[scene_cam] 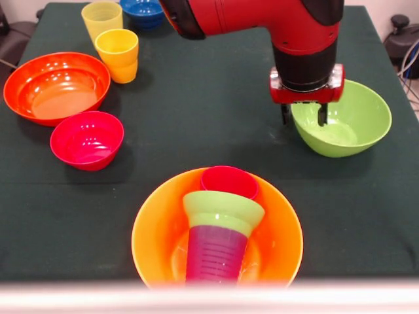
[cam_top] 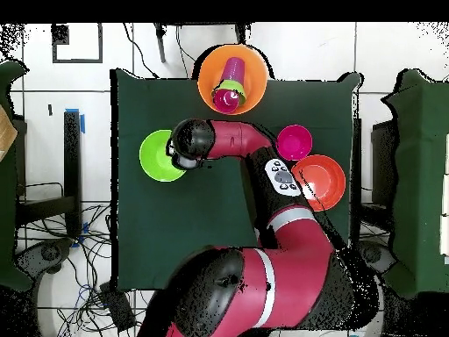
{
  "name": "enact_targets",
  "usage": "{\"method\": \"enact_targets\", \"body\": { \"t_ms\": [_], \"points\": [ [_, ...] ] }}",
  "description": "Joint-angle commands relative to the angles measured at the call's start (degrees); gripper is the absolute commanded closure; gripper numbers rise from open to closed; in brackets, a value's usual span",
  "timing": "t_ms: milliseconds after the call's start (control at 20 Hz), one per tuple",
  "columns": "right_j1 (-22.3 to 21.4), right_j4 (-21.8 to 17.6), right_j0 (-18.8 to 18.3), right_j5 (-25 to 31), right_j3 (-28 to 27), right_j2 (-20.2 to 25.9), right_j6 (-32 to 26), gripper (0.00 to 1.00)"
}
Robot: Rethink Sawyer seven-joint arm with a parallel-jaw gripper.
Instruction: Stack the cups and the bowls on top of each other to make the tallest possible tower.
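Note:
A stack lies on its side in the near middle: a large yellow-orange bowl (scene_cam: 157, 239) holds a purple ribbed cup (scene_cam: 216, 254), with a small green bowl (scene_cam: 222, 210) on it and a red-pink cup (scene_cam: 229, 181) behind it. It also shows in the overhead view (cam_top: 230, 86). My gripper (scene_cam: 304, 115) is open and empty. One finger hangs inside the left rim of the large green bowl (scene_cam: 350, 124) and the other outside it. In the overhead view my wrist (cam_top: 193, 142) hides the gripper beside the green bowl (cam_top: 158, 156).
At the left are a wide orange-red bowl (scene_cam: 55, 85) and a small red-pink bowl (scene_cam: 86, 139). Behind them stand a yellow-orange cup (scene_cam: 118, 55), a pale yellow cup (scene_cam: 101, 18) and a small blue bowl (scene_cam: 143, 10). A pale bar (scene_cam: 209, 297) runs along the near edge.

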Motion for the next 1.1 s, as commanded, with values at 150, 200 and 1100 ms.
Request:
{"method": "enact_targets", "body": {
  "t_ms": [150,200,1100],
  "points": [
    [2.52,0.25,0.95,-4.73,-0.68,3.73,-0.43,1.00],
    [2.15,-0.31,1.12,-5.27,-0.27,3.31,-0.36,1.00],
    [-9.26,4.25,-4.17,21.68,2.54,2.91,-6.89,1.00]
  ]
}}
